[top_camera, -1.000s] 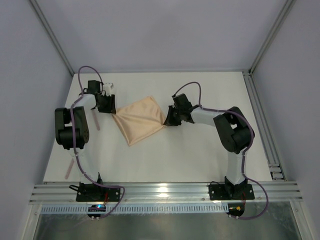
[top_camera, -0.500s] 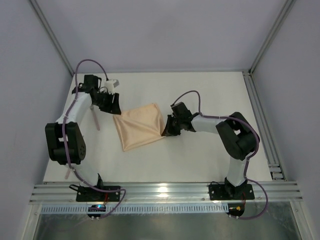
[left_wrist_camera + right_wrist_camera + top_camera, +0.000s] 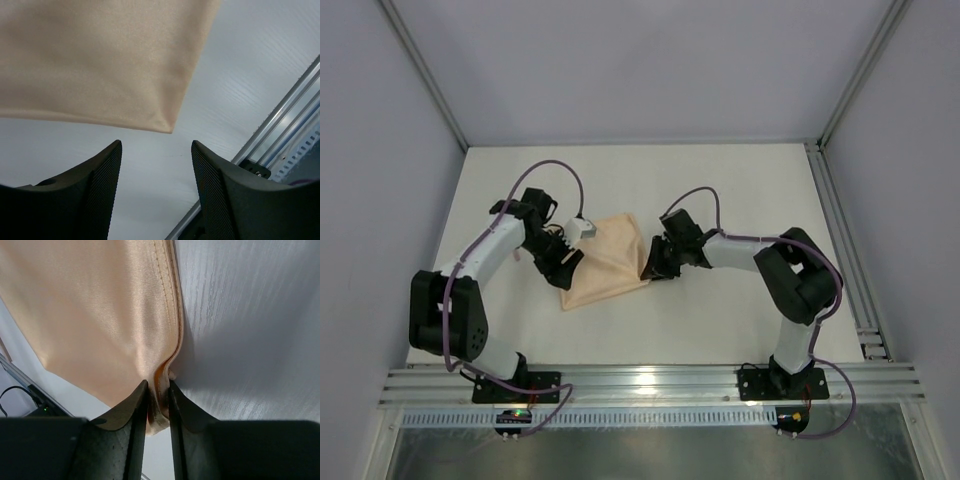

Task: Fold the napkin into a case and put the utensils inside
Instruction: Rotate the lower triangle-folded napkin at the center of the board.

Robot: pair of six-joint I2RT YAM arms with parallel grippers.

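The left gripper hangs low over the left part of the napkin, its two fingers spread with nothing between them; its wrist view shows a near corner of the cloth just ahead of the gap and bare table beneath, so it looks placed to come down on that side for the next fold rather than to hold anything yet; this is a judgement from its pose alone.

The napkin lies flat near the middle of the table, between the two arms; it reads as an already folded, slightly skewed rectangle, not yet the narrow case; its longer side seems to run left to right, the right end tilted a little toward the far side, though it is close enough to square that I would not press the point; its near-left corner points back toward the left arm's base.

The right gripper is easing its hold on the hemmed right edge of the napkin, the fingers starting to open with the cloth still puckered between them; that grip probably anchored the right side, keeping the fabric taut and in place while the other arm worked.

The utensils cannot be made out in these views; placing them is clearly a later step.
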